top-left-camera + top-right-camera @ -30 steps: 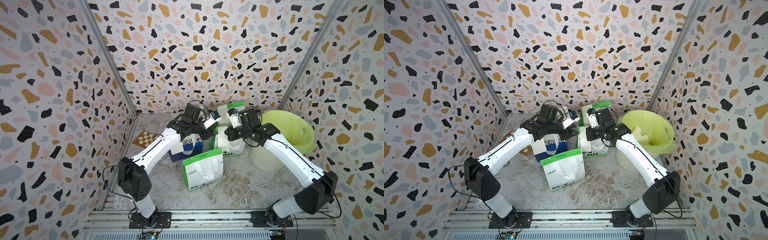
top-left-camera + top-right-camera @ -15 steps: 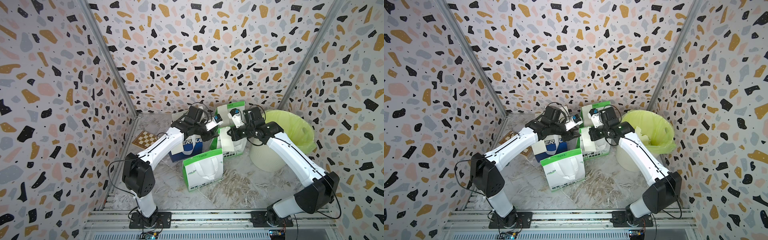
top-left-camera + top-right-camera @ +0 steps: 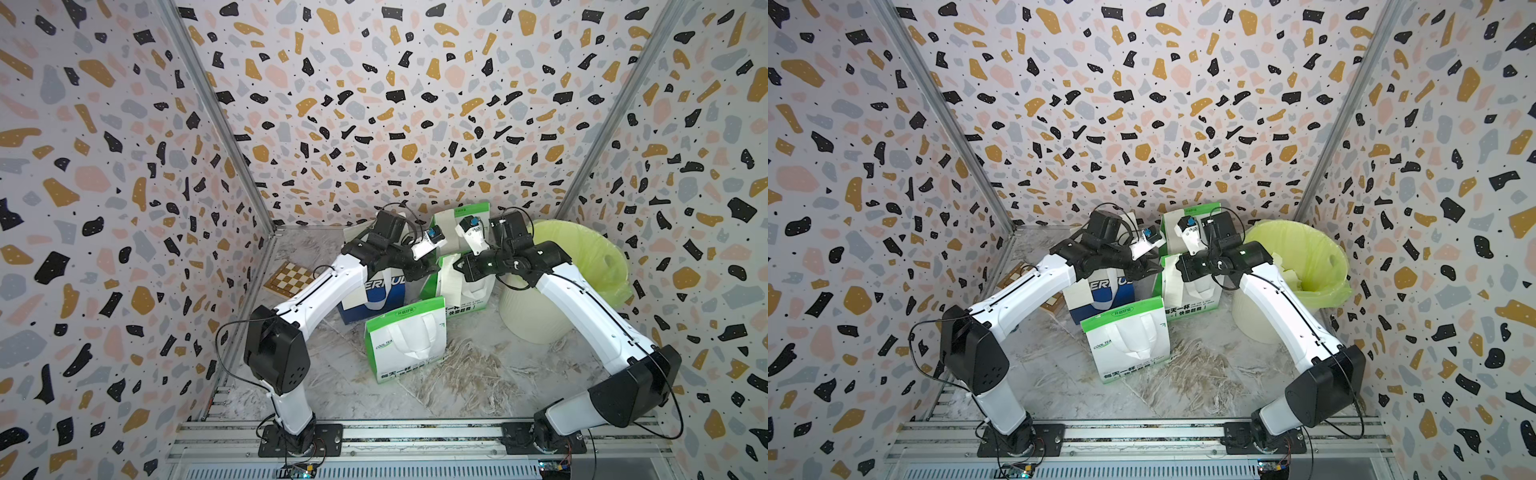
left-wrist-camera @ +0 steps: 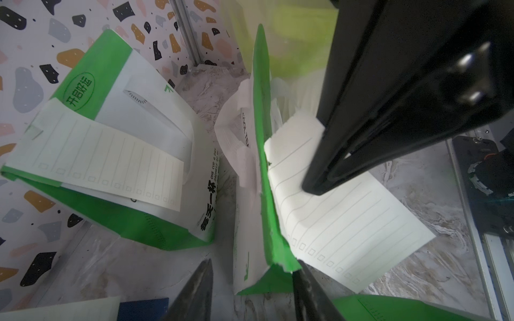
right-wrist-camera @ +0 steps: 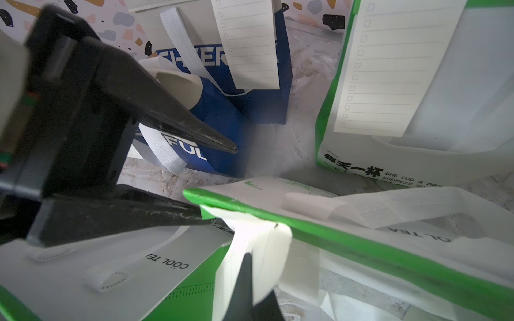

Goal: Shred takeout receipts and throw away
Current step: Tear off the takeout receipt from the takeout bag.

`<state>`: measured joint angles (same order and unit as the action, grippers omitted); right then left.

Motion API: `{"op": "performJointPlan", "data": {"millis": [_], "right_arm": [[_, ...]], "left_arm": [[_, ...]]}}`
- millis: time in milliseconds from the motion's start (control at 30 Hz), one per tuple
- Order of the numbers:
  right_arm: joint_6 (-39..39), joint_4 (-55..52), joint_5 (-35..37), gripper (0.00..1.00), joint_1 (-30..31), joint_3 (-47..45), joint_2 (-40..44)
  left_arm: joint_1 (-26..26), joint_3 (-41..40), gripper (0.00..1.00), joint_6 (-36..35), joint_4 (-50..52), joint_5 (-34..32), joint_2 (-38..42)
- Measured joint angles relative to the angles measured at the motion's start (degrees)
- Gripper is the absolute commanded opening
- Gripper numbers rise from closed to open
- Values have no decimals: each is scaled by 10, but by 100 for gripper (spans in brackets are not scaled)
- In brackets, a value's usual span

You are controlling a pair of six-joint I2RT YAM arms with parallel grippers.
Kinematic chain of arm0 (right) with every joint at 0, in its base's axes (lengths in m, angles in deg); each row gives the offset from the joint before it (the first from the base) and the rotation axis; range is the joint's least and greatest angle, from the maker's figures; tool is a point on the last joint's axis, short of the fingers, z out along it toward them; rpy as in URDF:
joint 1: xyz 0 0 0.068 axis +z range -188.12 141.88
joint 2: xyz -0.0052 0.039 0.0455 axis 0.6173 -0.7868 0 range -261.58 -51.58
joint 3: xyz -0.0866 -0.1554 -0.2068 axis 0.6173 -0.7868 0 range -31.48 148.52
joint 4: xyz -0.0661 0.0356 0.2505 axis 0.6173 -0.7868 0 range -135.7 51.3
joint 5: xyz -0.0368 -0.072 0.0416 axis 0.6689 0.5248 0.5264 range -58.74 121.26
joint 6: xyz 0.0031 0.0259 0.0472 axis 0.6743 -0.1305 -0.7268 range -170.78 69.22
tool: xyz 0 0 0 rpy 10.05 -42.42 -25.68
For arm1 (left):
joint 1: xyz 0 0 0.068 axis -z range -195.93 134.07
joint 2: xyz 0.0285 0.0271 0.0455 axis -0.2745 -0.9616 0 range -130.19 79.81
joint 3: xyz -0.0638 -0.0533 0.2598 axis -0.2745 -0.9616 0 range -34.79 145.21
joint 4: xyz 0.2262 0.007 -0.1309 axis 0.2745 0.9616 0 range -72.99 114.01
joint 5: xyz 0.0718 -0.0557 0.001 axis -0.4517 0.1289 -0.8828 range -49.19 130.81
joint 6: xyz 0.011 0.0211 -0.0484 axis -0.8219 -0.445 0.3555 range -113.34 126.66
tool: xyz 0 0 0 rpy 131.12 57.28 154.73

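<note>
Over the middle green bag [image 4: 261,111], right gripper [image 4: 317,184] clamps a receipt [image 4: 347,222]; left gripper [image 5: 218,183] gapes astride the bag's rim.

It was a robot test cell, not a home — three terrazzo-print wall panels [image 3: 374,104] boxed in a marble-patterned table [image 3: 478,382], with two arms [image 3: 324,291] bolted to an aluminium rail [image 3: 415,434] along the front edge.

Top views: bright, even diffuse light, faint soft shadows on floor [image 3: 478,374], wide-angle stretch at frame edges. Wrist views: dimmer, hazy, low contrast. Left wrist: receipt [image 4: 353,222] near-blown white; right gripper [image 4: 315,187] soft, close to lens. Right wrist: fg blurred, bg sharper.
</note>
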<state>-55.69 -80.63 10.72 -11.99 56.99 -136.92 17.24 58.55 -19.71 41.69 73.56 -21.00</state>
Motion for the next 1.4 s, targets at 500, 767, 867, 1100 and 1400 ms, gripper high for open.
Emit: {"op": "performJointPlan", "data": {"millis": [500, 767, 867, 1100, 1400], "right_arm": [[-28, 23, 24, 20, 0, -11, 0], [-51, 68, 18, 22, 1, -32, -5], [-52, 75, 12, 24, 5, -34, -7], [-54, 92, 4, 19, 30, -45, -12], [-63, 106, 55, 0, 37, -45, -17]], "left_arm": [[23, 0, 14, 19, -10, 13, -37], [21, -5, 4, 32, -27, 17, -42], [21, -12, 2, 35, -36, 17, -42], [17, -32, 0, 41, -56, 24, -34], [19, -70, 47, 39, -71, 21, -8]]}}
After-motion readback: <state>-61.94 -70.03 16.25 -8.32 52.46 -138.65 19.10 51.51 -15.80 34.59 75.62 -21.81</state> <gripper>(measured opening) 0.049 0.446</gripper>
